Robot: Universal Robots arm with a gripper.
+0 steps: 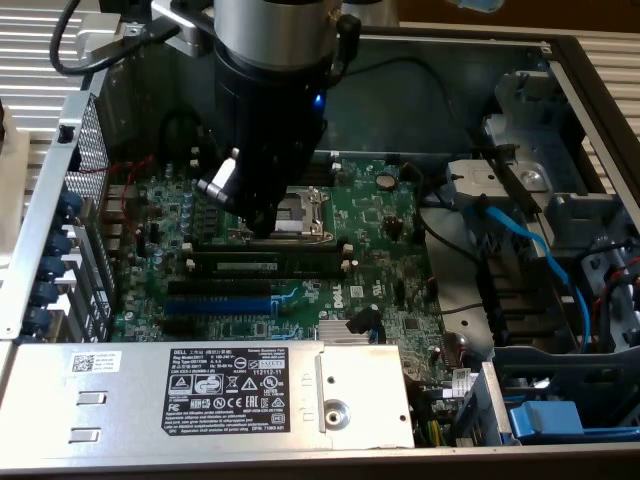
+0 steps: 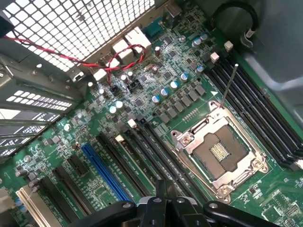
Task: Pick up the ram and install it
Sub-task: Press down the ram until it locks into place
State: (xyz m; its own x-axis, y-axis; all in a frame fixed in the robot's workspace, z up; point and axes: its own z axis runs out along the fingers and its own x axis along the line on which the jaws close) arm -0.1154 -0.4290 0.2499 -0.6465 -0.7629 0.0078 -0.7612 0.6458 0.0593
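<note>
- Open computer case (image 1: 560,60) seen from above, with the green motherboard (image 1: 390,215) lying flat on its floor and a grey power-supply box (image 1: 200,390) along the near edge.
- Gripper (image 1: 268,225) hangs low over the board at the edge of the processor socket (image 1: 305,210). Its jaws are closed together and hold nothing, as the wrist view also shows (image 2: 163,196).
- Ram (image 1: 262,266) lies along the black memory slots just beside the socket, white label showing, between the socket and the blue expansion slot (image 1: 220,303). Whether it is fully seated cannot be told.
- Step in hand, as judged: the gripper is poised close above the stick without gripping it.
- A grasp would call for parted jaws, set squarely across the stick's narrow width.
</note>
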